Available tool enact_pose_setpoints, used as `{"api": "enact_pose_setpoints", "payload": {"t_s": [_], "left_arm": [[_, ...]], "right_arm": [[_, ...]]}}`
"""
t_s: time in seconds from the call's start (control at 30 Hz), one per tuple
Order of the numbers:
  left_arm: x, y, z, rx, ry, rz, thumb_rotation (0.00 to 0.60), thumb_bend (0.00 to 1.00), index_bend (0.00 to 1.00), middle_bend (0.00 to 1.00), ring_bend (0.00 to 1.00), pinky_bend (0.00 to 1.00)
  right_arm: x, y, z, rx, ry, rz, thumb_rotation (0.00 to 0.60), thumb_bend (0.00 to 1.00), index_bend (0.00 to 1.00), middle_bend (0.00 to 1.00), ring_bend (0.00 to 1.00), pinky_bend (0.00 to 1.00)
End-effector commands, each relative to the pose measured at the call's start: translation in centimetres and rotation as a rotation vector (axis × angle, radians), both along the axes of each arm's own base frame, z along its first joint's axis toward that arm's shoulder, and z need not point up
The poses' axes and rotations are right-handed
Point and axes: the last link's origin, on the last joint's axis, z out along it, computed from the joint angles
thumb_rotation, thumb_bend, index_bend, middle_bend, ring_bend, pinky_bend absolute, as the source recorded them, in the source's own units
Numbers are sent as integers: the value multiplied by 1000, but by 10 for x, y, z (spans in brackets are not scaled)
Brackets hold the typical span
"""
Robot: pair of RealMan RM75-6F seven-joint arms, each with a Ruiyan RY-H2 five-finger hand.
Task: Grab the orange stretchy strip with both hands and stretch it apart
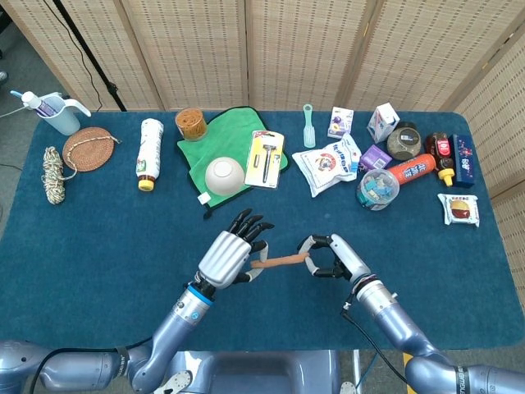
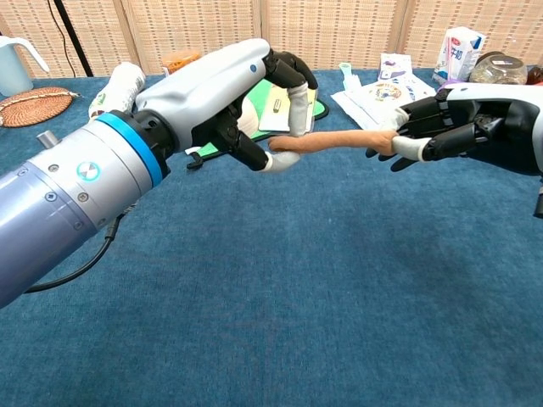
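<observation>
- The orange strip (image 2: 335, 140) hangs in the air between the two hands, above the blue table (image 1: 107, 238) and in front of the white bowl (image 1: 224, 175), nearer the robot than the bowl.
- The right hand (image 2: 458, 123) pinches the strip's far end between thumb and fingers; that end is firmly taken.
- The left hand (image 2: 233, 97) has its thumb and a finger closing around the strip's other end. In the chest view they appear to touch it, but whether the pinch is tight I cannot tell.
- The strip spans the gap nearly straight with a slight sag, which suggests a light, soft and rubbery thing stiff enough to hold its shape.
- Being stretchy, it will likely thin and pull back as it lengthens, so it could slip out of a shallow fingertip hold.
- The best place to hold is a little in from each tip, with more of the finger pads on it, leaving the middle free to stretch.
- The left hand's grip looks like the weaker one; I would seat that end deeper before pulling.
- The green cloth (image 1: 197, 148) under the bowl and the packets beyond lie well apart from the strip.
</observation>
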Motion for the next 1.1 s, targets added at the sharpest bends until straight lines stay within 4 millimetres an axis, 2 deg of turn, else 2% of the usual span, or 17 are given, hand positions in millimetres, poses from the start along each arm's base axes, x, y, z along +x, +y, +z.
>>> {"api": "enact_pose_setpoints", "payload": {"t_s": [0.03, 0.3, 0.53, 1.1], "left_arm": [[1, 0, 0, 3, -4, 1, 600, 330, 709, 260, 152, 10], [2, 3, 1, 1, -10, 13, 600, 354, 786, 287, 168, 14], [2, 6, 4, -7, -6, 23, 600, 354, 796, 288, 168, 14], [3, 10, 12, -9, -3, 29, 600, 380, 844, 305, 168, 14]], "right_arm": [[0, 0, 2, -5, -8, -4, 600, 545, 657, 348, 279, 212], [-3, -2, 9, -12, -37, -28, 600, 544, 658, 351, 291, 212], [-8, -3, 11, -10, -24, -40, 600, 544, 670, 369, 308, 212], [-6, -4, 11, -20, 9, -28, 600, 554, 712, 490, 373, 212]]}}
